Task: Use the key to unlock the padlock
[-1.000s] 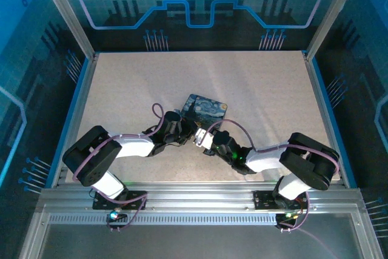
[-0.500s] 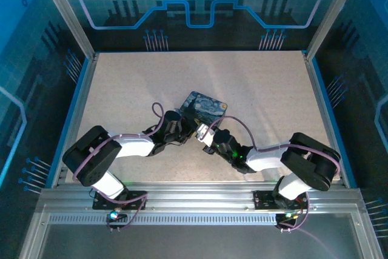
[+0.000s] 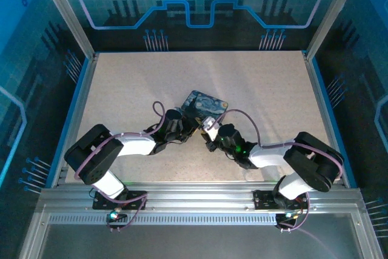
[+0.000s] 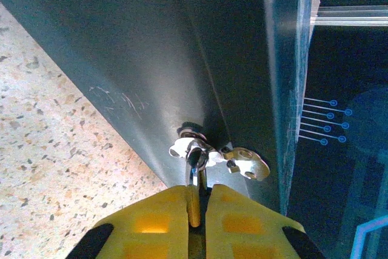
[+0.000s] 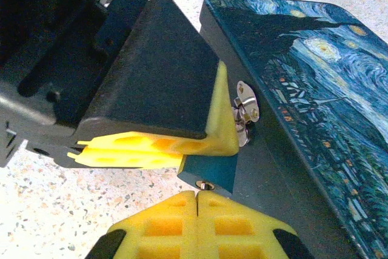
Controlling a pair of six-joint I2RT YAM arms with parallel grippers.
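— What's hard to make out from here?

— Bottom centre, the right gripper (image 5: 197,197) has its yellow pads pressed flat together. A metal speck (image 5: 205,184) at their tips touches the padlock (image 5: 209,170) on its blue underside, too small to name.

— And the lock itself?

— Just above, pinched by the left gripper (image 4: 195,193), its top hidden behind those fingers. Its shackle reaches the hasp (image 4: 209,153) on the painted box (image 5: 315,89), at right.

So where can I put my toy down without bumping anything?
The far half of the table, behind the box, is bare. So are the side strips beside the blue rails. The middle front is crowded: left fingers and right fingers meet at the padlock on the box's near edge.
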